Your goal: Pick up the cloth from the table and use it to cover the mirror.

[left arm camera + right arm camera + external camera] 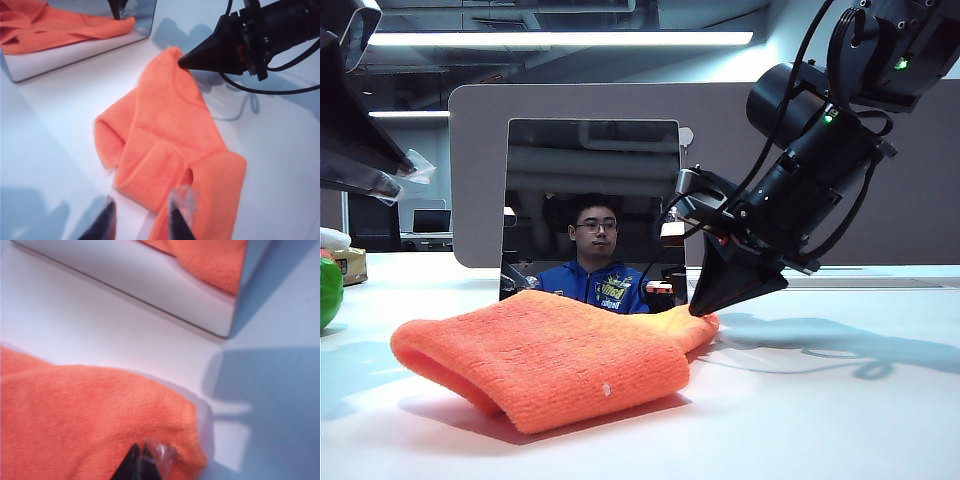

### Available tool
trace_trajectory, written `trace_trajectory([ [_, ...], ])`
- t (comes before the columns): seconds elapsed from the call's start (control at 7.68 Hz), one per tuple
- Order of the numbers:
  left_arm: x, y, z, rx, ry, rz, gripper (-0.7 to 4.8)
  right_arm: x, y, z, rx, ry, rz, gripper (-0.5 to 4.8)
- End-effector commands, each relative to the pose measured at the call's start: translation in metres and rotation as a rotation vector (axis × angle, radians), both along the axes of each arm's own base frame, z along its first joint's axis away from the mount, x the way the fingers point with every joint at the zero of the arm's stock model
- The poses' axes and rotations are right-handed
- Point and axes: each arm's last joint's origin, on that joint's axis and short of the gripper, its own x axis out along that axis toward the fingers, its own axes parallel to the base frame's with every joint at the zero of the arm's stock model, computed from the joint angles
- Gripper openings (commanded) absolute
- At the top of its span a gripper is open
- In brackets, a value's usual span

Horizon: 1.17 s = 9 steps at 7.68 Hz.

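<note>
The right end effector [703, 308] is closed, tips resting against a corner of the cloth [545, 355], which lies folded on the desk [840, 420]. The mirror [592, 205] stands upright just beyond that end effector. The left end effector [142, 217] hangs above the cloth's opposite end, jaws apart, holding nothing.

Risk: the pinch appears to take only a thin edge of pile; lifting could let the thick cloth slip free. A one-corner lift would leave it hanging bunched, and dragging it could topple the mirror.

The left wrist view best shows the folds; the right wrist view shows the closed tips close up.
</note>
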Motion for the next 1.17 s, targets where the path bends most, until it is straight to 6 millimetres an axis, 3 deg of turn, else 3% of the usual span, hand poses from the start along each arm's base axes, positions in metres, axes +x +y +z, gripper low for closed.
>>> trace_trajectory([
  [0.13,0.001,0.000,0.002,-0.006,-0.016,-0.004,1.34,-0.035,-0.013,0.091,0.169,-0.163,0.085,-0.01],
  [0.26,0.001,0.000,0.002,-0.008,-0.014,-0.002,1.34,-0.036,-0.016,0.098,0.143,-0.210,0.041,-0.01],
  [0.65,-0.005,-0.001,-0.003,-0.031,0.081,-0.042,1.35,-0.029,-0.014,0.081,0.088,-0.162,0.009,-0.01],
  [0.78,-0.012,0.000,-0.010,-0.026,0.182,-0.054,1.61,-0.029,-0.014,0.081,0.088,-0.162,0.009,-0.01],
  [0.91,-0.016,0.000,-0.012,-0.025,0.232,-0.056,2.39,-0.029,-0.013,0.081,0.088,-0.162,0.009,-0.02],
  [1.04,-0.023,-0.013,-0.020,0.000,0.275,-0.132,3.37,-0.029,-0.013,0.081,0.088,-0.163,0.009,-0.01],
  [1.17,-0.017,-0.015,-0.026,0.001,0.286,-0.131,3.37,-0.029,-0.013,0.081,0.088,-0.162,0.010,-0.02],
])
